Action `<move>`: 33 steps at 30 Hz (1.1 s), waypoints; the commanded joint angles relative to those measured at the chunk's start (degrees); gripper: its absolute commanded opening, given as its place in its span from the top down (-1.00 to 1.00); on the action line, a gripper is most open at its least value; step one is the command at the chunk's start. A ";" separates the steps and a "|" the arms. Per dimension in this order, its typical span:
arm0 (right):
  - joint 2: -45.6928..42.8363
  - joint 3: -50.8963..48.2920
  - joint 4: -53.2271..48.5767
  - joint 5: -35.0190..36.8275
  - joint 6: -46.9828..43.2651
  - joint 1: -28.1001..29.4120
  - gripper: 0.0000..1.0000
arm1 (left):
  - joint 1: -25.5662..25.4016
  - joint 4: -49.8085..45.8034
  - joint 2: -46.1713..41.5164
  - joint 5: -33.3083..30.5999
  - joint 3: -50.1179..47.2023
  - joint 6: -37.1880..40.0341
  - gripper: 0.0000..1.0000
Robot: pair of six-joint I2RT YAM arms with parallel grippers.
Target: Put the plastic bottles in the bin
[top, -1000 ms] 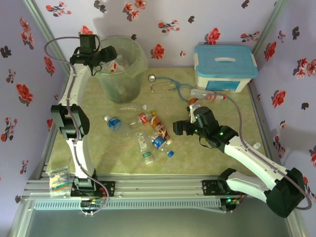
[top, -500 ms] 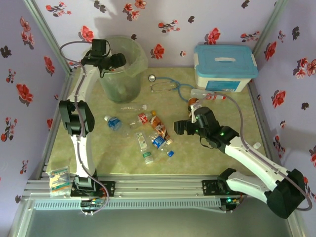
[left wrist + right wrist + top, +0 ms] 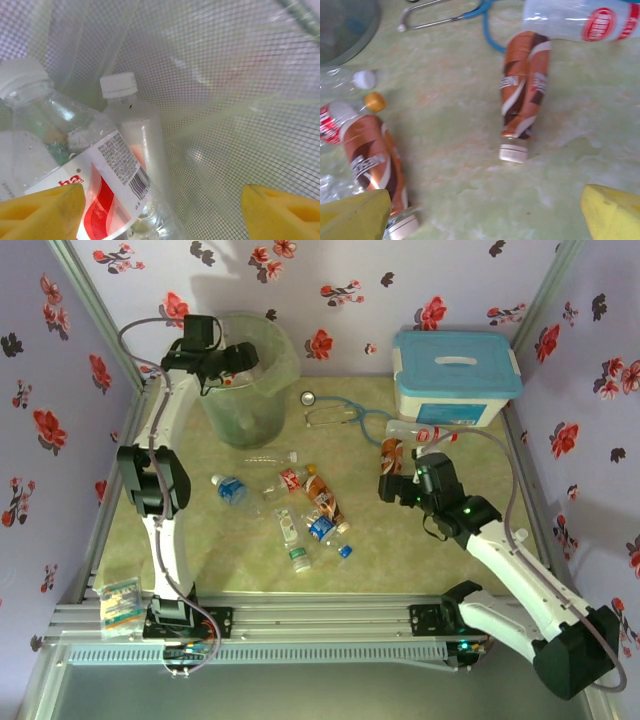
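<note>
Bin (image 3: 245,410) stands directly beneath the left hand (image 3: 240,358), whose fingers are spread and hold nothing; a red-labelled bottle (image 3: 95,185) and a white-capped bottle (image 3: 132,125) lie below them inside the liner, so that drop looks done. Right hand (image 3: 392,488) hovers released over the counter (image 3: 230,540), with an amber bottle (image 3: 522,90) lying just ahead of its fingertips. This is the likely next pick, calling for it to lower, straddle the body and close, while more plastic bottles (image 3: 310,505) lie scattered to its left.

Between the right gripper's (image 3: 482,215) spread yellow fingers lies bare green tabletop (image 3: 455,150). An amber brown-labelled bottle (image 3: 522,95) lies straight ahead, and a second amber bottle (image 3: 370,155) is just beside the left finger. Ahead-left of the left gripper (image 3: 160,212), a red-labelled clear bottle (image 3: 95,190) and a slim white-capped bottle (image 3: 140,145) crowd the bag-lined mesh bin (image 3: 240,100). Ahead-right is free.
</note>
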 commanded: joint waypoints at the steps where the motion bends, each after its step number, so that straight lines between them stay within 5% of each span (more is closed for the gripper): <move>1: -0.22 1.25 -3.42 -0.34 2.32 -3.92 -0.97 | -0.17 0.41 -6.62 0.61 1.40 3.04 -0.69; 11: 11.24 5.85 -7.07 -2.80 0.59 -8.30 -0.99 | -0.20 -3.12 -18.36 -1.97 -1.06 8.18 -0.93; 20: 17.50 8.55 -2.95 -12.76 -1.11 -3.52 -0.99 | -0.58 5.96 -45.48 -3.22 -40.69 1.53 -0.99; 25: 21.92 11.50 -6.81 -3.72 -3.89 -3.86 -0.97 | -3.60 11.89 -55.31 -1.73 -60.37 -6.44 -0.99; 33: 32.47 13.22 -1.24 -7.97 -0.28 -5.42 -0.78 | -9.67 25.51 -63.65 -1.90 -80.92 -21.07 -0.99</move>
